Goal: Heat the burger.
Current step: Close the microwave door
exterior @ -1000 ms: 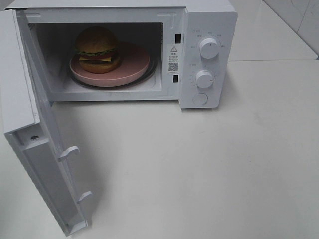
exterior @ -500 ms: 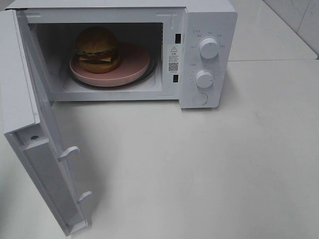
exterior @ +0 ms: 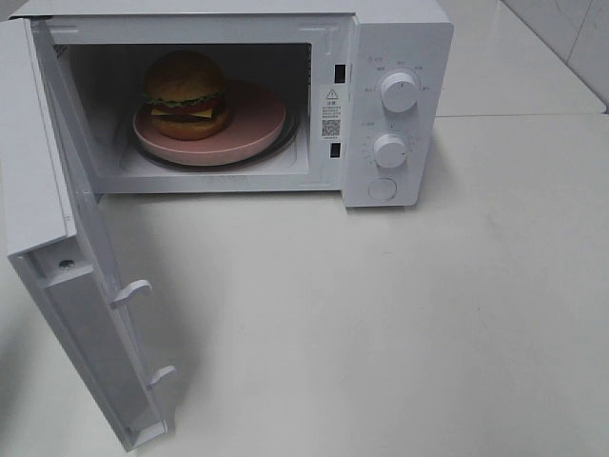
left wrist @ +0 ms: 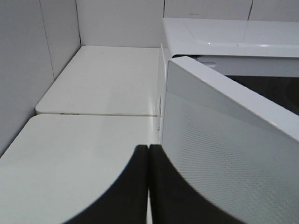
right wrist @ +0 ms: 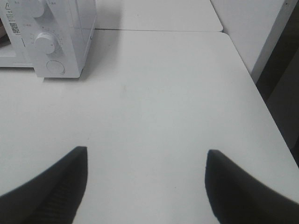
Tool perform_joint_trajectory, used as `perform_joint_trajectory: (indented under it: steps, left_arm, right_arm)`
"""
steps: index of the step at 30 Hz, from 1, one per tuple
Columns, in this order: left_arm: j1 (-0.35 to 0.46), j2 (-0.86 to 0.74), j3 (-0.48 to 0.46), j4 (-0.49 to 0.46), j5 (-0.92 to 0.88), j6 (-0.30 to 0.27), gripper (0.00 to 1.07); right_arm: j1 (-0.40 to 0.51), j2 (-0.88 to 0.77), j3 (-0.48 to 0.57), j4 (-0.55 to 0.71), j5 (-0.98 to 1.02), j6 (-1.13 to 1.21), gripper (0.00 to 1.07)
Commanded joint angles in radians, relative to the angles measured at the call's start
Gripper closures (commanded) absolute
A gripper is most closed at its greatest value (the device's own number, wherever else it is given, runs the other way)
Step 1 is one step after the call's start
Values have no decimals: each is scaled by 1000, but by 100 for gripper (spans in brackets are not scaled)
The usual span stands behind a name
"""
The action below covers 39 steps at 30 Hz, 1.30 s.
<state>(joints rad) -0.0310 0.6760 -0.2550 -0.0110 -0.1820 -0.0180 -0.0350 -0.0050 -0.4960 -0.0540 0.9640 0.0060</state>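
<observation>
Inside the microwave (exterior: 400,38) sits the burger (exterior: 186,93), on the pink plate (exterior: 257,129), toward the hinge side of the cavity. It's loaded, and the door (exterior: 57,238) hangs wide open, so the job now, I'd say, is shutting it.

Left pincer (left wrist: 148,148), fingers pressed together and empty, hovers just beside the door's outer face. That makes a good blunt pusher. Best bet: press near the free edge, far from the hinge, follow the door's arc, and push until the latch hooks (exterior: 130,291) seat.

Right pincer (right wrist: 147,150), jaws apart and holding nothing, waits over the surface off the microwave's dial side, handy for the knobs (exterior: 400,91).

Writing? A warning triangle and a QR sticker (exterior: 330,112) on the microwave's front frame. The print and dial markings are too small to read.
</observation>
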Motion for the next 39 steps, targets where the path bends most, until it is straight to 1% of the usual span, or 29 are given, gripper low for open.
perform_joint_trajectory:
  steps: [1,2,4,5,6,8,9,10,12,13,14,15,16,17,18,19,20,21,22,23,24,28,30,31,32,33,35,39]
  left_arm:
    - [4,66,9,-1,-106,-5,107]
    - [4,117,9,-1,-150,-5,107]
    - [4,137,9,-1,-177,-6,107]
    - [4,191,9,-1,-227,-7,107]
    - [4,191,9,-1,-227,-7,107]
    - [4,268,9,0,-309,-10,107]
    - [4,268,9,0,-309,-10,107]
    - [4,319,9,0,-356,-10,107]
    - [4,347,9,0,-377,-10,107]
    - [4,395,9,11,-399,-31,107]
    - [4,395,9,11,-399,-31,107]
    - [4,416,9,11,-408,-50,107]
    - [4,449,9,47,-427,-100,107]
    - [4,449,9,47,-427,-100,107]
    - [4,466,9,77,-441,-120,107]
    - [4,495,9,146,-488,-167,107]
    - [4,495,9,146,-488,-167,107]
    - [4,529,9,223,-536,-200,107]
    - [4,547,9,259,-561,-214,107]
    - [4,547,9,259,-561,-214,107]
    - [4,579,9,301,-601,-232,107]
    - [-1,629,9,304,-643,-234,107]
    - [-32,676,5,305,-683,-226,107]
    - [-32,676,5,305,-683,-226,107]
    - [-62,708,5,304,-716,-203,107]
    - [-62,708,5,304,-716,-203,107]
    - [-106,750,5,286,-750,-197,107]
    - [-138,789,5,262,-791,-197,107]
  right_arm:
    - [-8,-26,2,5,-3,-6,40]
    - [-8,-26,2,5,-3,-6,40]
    - [-8,-26,2,5,-3,-6,40]
    - [-8,-26,2,5,-3,-6,40]
    - [-8,-26,2,5,-3,-6,40]
    - [-8,-26,2,5,-3,-6,40]
    - [-8,-26,2,5,-3,-6,40]
    - [-8,-26,2,5,-3,-6,40]
    - [-8,-26,2,5,-3,-6,40]
    - [-8,-26,2,5,-3,-6,40]
    - [-8,-26,2,5,-3,-6,40]
    - [-8,-26,2,5,-3,-6,40]
    - [-8,-26,2,5,-3,-6,40]
    - [-8,-26,2,5,-3,-6,40]
    - [-8,-26,2,5,-3,-6,40]
    - [-8,-26,2,5,-3,-6,40]
    - [-8,-26,2,5,-3,-6,40]
    - [-8,-26,2,5,-3,-6,40]
    - [-8,-26,2,5,-3,-6,40]
    - [-8,-26,2,5,-3,-6,40]
    - [-8,-26,2,5,-3,-6,40]
    - [-8,-26,2,5,-3,-6,40]
    - [-8,-26,2,5,-3,-6,40]
    - [-8,-26,2,5,-3,-6,40]
    - [-8,-26,2,5,-3,-6,40]
    - [-8,-26,2,5,-3,-6,40]
    - [-8,-26,2,5,-3,-6,40]
    - [-8,-26,2,5,-3,-6,40]
